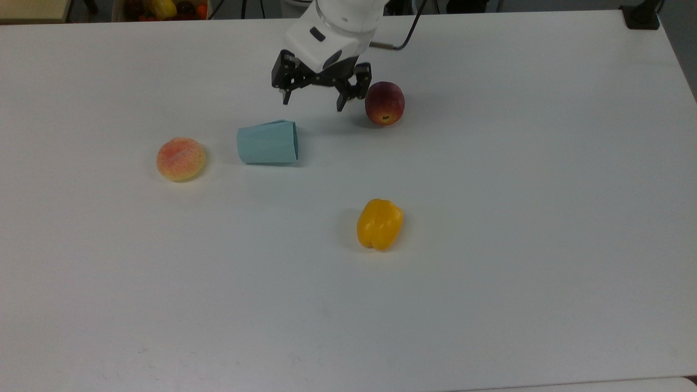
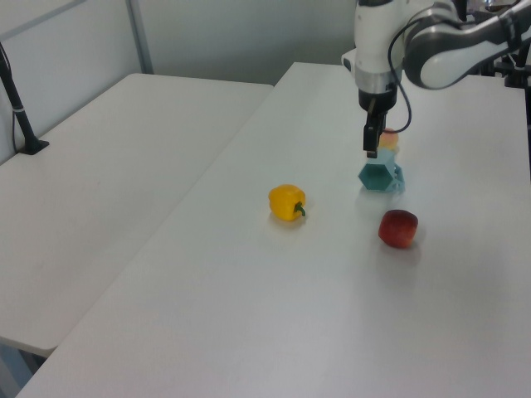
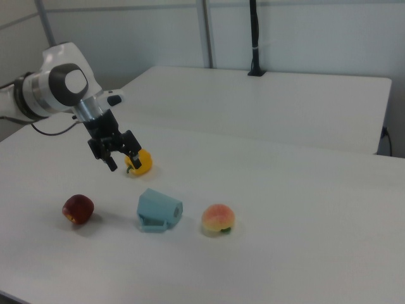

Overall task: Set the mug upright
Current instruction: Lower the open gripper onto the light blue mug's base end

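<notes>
Mug [image 1: 268, 142], lying sideways, unheld: rolling toward peach [image 1: 181, 159] is risked if clipped off-centre by the spread gripper [image 1: 314, 102] above.

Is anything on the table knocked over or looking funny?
Yes: the mug lies tipped on its side between the peach and the red apple, its open rim facing the top view's right. Nothing is spilled.

Matt, smooth mug [image 1: 267, 142]; matt white table [image 1: 490, 245].
</notes>
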Controlling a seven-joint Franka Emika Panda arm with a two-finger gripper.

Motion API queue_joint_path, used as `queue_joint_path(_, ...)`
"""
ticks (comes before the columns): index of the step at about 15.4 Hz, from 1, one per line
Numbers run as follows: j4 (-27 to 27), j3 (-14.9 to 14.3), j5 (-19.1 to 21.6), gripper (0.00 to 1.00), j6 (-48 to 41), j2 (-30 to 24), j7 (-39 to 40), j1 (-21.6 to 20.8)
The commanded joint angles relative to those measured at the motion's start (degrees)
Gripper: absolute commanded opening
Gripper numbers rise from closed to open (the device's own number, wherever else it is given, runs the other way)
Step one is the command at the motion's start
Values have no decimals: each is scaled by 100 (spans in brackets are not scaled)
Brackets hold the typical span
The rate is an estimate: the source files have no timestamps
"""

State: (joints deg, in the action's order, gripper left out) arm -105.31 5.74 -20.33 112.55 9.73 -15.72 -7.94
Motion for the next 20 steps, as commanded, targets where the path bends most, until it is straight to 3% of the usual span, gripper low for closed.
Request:
queue_joint_path(1, -208, -11, -804, 100, 180, 204, -853, -155)
queue_joint_path(8, -754, -11, -2140, 100, 189, 521, -1600, -243)
queue_joint_path(19, -737, -46, -3082, 100, 162, 846, -1733, 99)
queue_joint_path(20, -737, -46, -3152, 96, 171, 873, -1733, 126)
